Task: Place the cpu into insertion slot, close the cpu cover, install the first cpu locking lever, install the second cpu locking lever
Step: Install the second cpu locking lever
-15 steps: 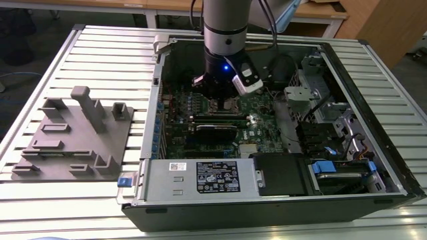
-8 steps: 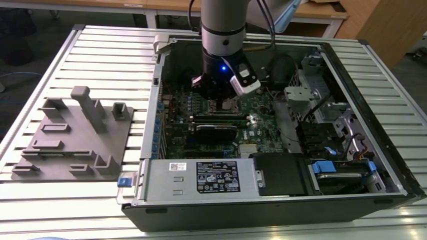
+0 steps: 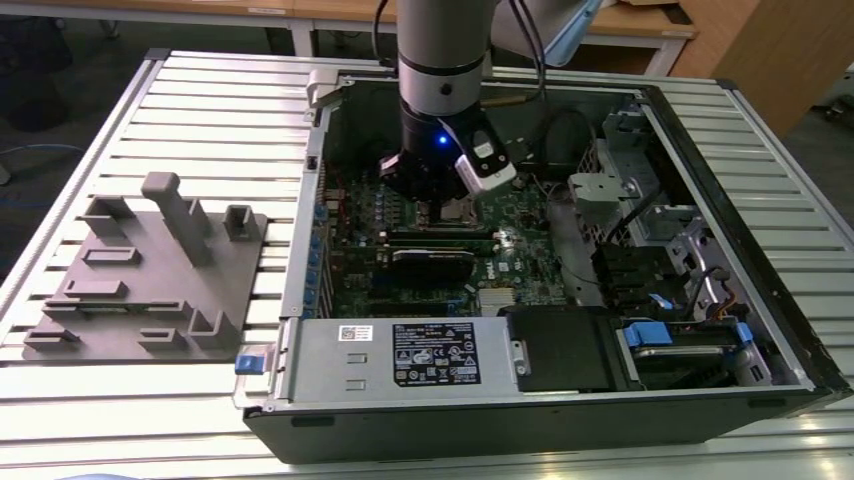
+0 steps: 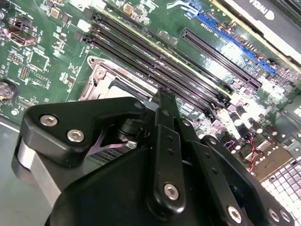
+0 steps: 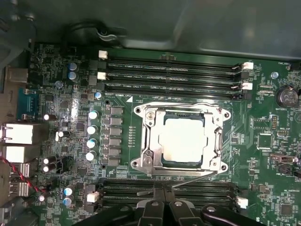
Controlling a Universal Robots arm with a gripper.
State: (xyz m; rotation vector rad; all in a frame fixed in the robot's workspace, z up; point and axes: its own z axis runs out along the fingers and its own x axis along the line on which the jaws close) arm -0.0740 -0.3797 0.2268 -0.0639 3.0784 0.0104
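Hanging low over the memory slots (image 5: pixel 207 190) with the gripper (image 5: pixel 164 192) pinched narrow, tips nearly meeting, right beside a thin locking lever (image 5: pixel 195 177) slanting loose along the insertion slot (image 5: pixel 139 111); not telling whether actually gripping that wire. Sitting flat in the slot, the cpu (image 5: pixel 183 140), with the cpu cover (image 5: pixel 149 136) lying folded down around its pale face, probably waiting for clamping by the levers.

Silver cpu (image 5: pixel 182 139), green motherboard (image 5: pixel 263 155)
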